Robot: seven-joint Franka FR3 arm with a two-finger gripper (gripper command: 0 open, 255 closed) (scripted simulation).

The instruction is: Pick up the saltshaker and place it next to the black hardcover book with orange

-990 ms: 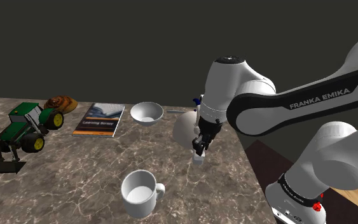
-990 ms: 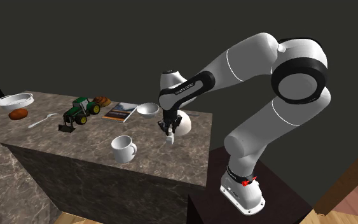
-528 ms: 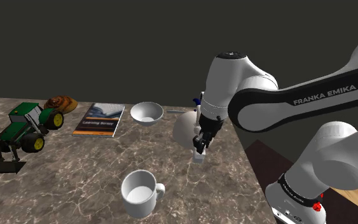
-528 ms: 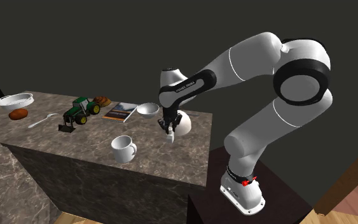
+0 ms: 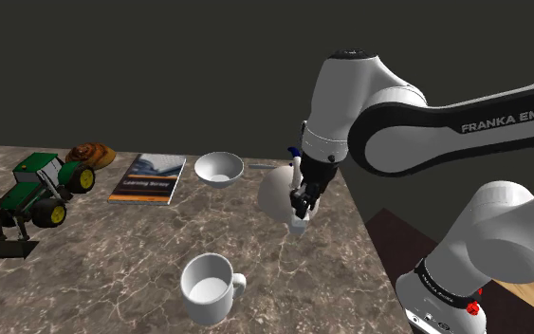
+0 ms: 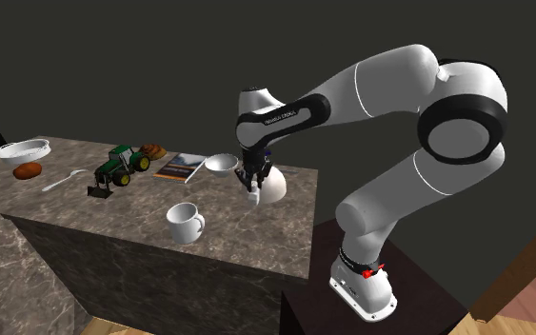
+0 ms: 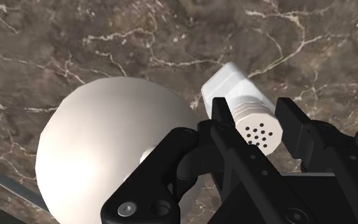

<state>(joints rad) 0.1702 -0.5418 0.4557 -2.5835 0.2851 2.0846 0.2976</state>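
Clamping the white saltshaker [image 7: 246, 113] with its long axis along the fingers and holed cap toward the wrist, the gripper [image 5: 299, 214] hangs well to the shoulder view's right of the book [image 5: 148, 177], the white bowl [image 5: 218, 168] between them.

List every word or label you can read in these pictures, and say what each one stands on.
"FRANKA EMIKA": white letters on the arm, shoulder view.
Title on the book: too blurred to read.
No lettering on the saltshaker.
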